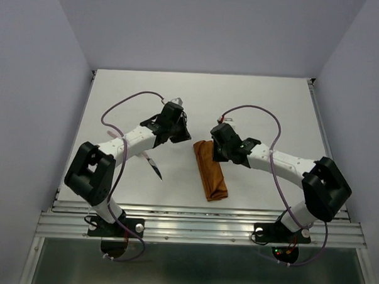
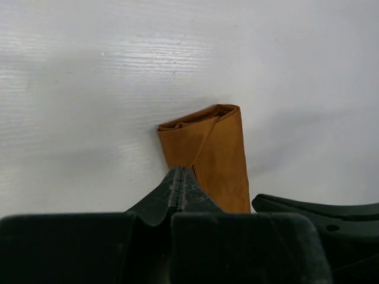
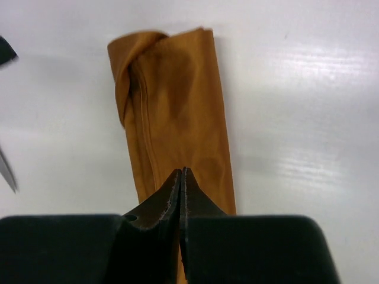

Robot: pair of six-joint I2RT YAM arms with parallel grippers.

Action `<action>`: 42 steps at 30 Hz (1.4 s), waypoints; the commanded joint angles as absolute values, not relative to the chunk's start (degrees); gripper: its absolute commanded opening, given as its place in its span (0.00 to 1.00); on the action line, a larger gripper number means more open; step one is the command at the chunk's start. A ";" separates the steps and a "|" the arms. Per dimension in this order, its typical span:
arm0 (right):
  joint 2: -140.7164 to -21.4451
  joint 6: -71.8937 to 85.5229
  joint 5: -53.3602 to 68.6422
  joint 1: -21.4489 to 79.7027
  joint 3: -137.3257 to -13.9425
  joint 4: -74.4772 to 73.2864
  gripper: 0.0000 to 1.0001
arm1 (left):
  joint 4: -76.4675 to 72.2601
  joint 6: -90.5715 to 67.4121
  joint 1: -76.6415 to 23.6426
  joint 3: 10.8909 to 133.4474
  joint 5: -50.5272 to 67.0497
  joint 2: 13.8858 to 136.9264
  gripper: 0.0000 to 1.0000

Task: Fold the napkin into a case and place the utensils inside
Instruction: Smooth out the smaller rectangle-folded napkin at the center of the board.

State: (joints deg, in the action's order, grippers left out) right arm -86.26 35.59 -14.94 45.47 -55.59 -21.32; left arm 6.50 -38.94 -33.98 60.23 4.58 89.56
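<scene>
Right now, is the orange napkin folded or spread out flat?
Folded. The napkin lies on the table as a narrow strip, with overlapping layers and a lengthwise seam visible in the right wrist view.

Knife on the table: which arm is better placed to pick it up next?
Left, probably: the knife lies beside the left arm, left of the case; the right gripper is shut over the case.

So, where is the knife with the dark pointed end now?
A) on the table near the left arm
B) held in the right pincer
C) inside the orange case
A: the knife lies on the table beside the left arm, apart from the orange case.
</scene>
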 commanded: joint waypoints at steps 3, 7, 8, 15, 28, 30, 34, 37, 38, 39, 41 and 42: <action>-95.00 31.64 -10.37 40.79 -62.22 -13.36 0.01 | 6.86 -35.86 -34.63 66.17 7.82 97.11 0.00; -99.22 31.55 -9.49 40.78 -64.94 -11.95 0.01 | 6.33 -35.86 -34.63 66.97 9.05 100.54 0.00; -99.84 31.47 -9.58 40.78 -65.30 -11.87 0.01 | 6.24 -35.86 -34.63 66.89 9.14 100.72 0.00; -103.62 31.64 -9.58 40.25 -66.36 -10.64 0.01 | 5.80 -35.60 -34.54 66.36 8.97 101.69 0.00; -105.12 33.05 -5.01 40.25 -65.13 -6.95 0.01 | 4.13 -34.98 -34.63 65.39 11.16 105.03 0.00; -105.12 33.40 -3.96 40.25 -64.95 -6.59 0.01 | 3.78 -35.15 -34.63 65.22 11.51 105.03 0.00; -105.73 33.84 -2.20 40.25 -64.78 -5.54 0.01 | 2.99 -35.33 -34.63 65.22 12.30 105.20 0.00; -106.79 34.45 -1.15 40.25 -64.78 -5.28 0.01 | 2.64 -35.42 -34.63 65.22 12.83 105.21 0.00; -106.96 34.45 -1.06 40.25 -64.69 -5.01 0.01 | 2.46 -35.42 -34.63 65.21 12.92 105.21 0.00; -107.31 34.63 -0.97 40.25 -64.60 -4.84 0.01 | 2.20 -35.42 -34.63 65.13 13.01 105.12 0.00; -107.58 34.80 -0.70 40.25 -64.42 -4.31 0.01 | 1.93 -35.51 -34.63 65.13 13.45 105.29 0.00; -107.75 34.89 -0.53 40.25 -64.42 -4.22 0.01 | 1.59 -35.51 -34.63 65.04 13.62 105.38 0.00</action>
State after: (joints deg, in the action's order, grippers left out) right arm -107.07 34.11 -2.09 40.49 -64.34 -7.44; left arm 3.81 -36.21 -34.44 64.45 12.10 105.69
